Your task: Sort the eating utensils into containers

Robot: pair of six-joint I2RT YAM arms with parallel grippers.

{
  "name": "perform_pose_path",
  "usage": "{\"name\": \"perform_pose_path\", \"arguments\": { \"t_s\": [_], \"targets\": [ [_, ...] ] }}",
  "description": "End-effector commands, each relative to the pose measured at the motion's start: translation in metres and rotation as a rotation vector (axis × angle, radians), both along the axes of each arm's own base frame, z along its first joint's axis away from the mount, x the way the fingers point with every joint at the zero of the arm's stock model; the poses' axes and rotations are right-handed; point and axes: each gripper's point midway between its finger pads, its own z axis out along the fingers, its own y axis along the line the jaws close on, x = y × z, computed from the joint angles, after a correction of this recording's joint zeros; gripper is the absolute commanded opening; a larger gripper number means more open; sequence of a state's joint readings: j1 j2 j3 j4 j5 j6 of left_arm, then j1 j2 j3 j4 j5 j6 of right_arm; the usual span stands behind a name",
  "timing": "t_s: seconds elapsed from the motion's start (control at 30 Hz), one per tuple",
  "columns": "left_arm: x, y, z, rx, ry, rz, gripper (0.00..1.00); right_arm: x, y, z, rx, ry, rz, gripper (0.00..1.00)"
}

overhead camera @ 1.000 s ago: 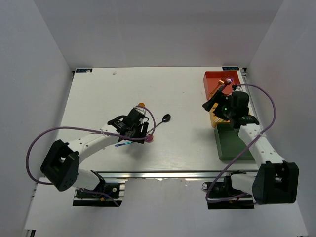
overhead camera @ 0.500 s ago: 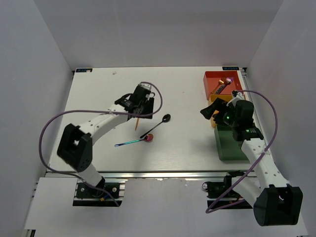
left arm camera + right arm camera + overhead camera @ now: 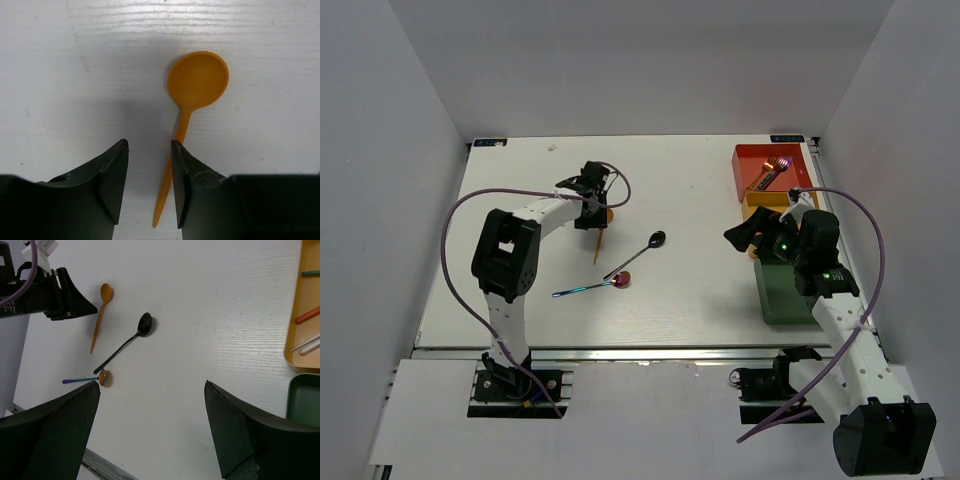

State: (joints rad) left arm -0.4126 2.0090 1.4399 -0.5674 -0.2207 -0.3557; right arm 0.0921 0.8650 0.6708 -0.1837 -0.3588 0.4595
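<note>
Left gripper low over orange spoon, left-centre of table; jaw gap unreadable from above. Black spoon just right of it, diagonal. Purple-blue spoon nearer arms, bowl at black spoon's handle tip. Right gripper hovers at yellow tray, between red tray and green tray. Gold-handled utensil in red tray

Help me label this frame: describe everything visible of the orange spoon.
The orange spoon looks like matte plastic, one colour throughout: a round bowl and a slim handle tapering to a point. It lies flat on the white table. The left claw straddles its handle with open fingers; the handle runs close along one finger, and contact cannot be told.
</note>
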Motion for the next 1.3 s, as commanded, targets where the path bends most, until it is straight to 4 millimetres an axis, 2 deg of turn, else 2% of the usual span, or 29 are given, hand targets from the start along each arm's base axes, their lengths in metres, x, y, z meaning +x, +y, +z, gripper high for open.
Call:
{"name": "perform_pose_path", "arguments": {
  "t_s": [0.0, 0.33, 0.43, 0.47, 0.5, 0.57, 0.6, 0.67, 0.7, 0.83, 0.87, 0.93, 0.97, 1.03, 1.07, 1.17, 1.2, 1.27],
  "targets": [
    [0.011, -0.021, 0.014, -0.088, -0.047, -0.056, 0.49, -0.003, 0.005, 0.0, 0.003, -0.012, 0.042, 0.89],
    [0.004, -0.024, -0.021, -0.096, 0.014, -0.044, 0.44, -0.001, 0.007, 0.001, 0.021, -0.011, 0.043, 0.89],
    [-0.004, -0.019, -0.034, -0.066, 0.042, -0.02, 0.33, -0.002, 0.008, 0.002, 0.027, -0.01, 0.053, 0.89],
    [-0.006, -0.012, -0.038, -0.025, 0.043, 0.0, 0.21, -0.002, 0.008, 0.002, 0.027, -0.01, 0.053, 0.89],
    [-0.012, -0.012, -0.042, 0.009, 0.059, -0.005, 0.16, -0.002, 0.008, 0.003, 0.027, -0.013, 0.053, 0.89],
    [-0.016, -0.006, -0.044, 0.068, 0.055, 0.008, 0.12, -0.003, 0.01, 0.004, 0.033, -0.016, 0.065, 0.89],
    [-0.021, -0.006, -0.048, 0.079, 0.064, 0.006, 0.0, -0.004, 0.013, 0.004, 0.043, -0.013, 0.077, 0.89],
    [-0.025, -0.008, -0.05, 0.066, 0.065, 0.01, 0.0, -0.006, 0.019, 0.008, 0.08, -0.023, 0.11, 0.89],
    [-0.025, -0.014, -0.05, 0.034, 0.062, 0.0, 0.0, -0.008, 0.022, 0.003, 0.097, -0.01, 0.124, 0.89],
    [-0.024, -0.034, -0.022, -0.092, -0.01, -0.023, 0.0, -0.009, 0.035, 0.003, 0.181, -0.014, 0.178, 0.89],
    [-0.02, -0.041, 0.006, -0.138, -0.075, -0.029, 0.0, -0.012, 0.039, 0.004, 0.204, -0.014, 0.202, 0.89],
    [-0.016, -0.054, 0.037, -0.209, -0.162, -0.037, 0.0, -0.017, 0.044, 0.001, 0.251, 0.002, 0.208, 0.89],
    [-0.016, -0.06, 0.068, -0.268, -0.224, -0.026, 0.0, -0.018, 0.05, 0.008, 0.266, -0.039, 0.236, 0.89],
    [-0.02, -0.078, 0.094, -0.347, -0.275, -0.026, 0.0, -0.022, 0.058, 0.01, 0.275, -0.053, 0.251, 0.89],
    [-0.024, -0.085, 0.112, -0.382, -0.303, -0.038, 0.0, -0.023, 0.066, 0.011, 0.263, -0.067, 0.262, 0.89],
    [-0.047, -0.128, 0.135, -0.474, -0.302, -0.147, 0.0, -0.017, 0.076, 0.009, 0.233, -0.065, 0.261, 0.89],
    [-0.061, -0.146, 0.139, -0.493, -0.291, -0.201, 0.0, -0.013, 0.077, 0.006, 0.232, -0.052, 0.246, 0.89],
    [-0.083, -0.173, 0.144, -0.561, -0.255, -0.302, 0.0, -0.006, 0.077, 0.014, 0.252, -0.062, 0.219, 0.88]
  ]
}}
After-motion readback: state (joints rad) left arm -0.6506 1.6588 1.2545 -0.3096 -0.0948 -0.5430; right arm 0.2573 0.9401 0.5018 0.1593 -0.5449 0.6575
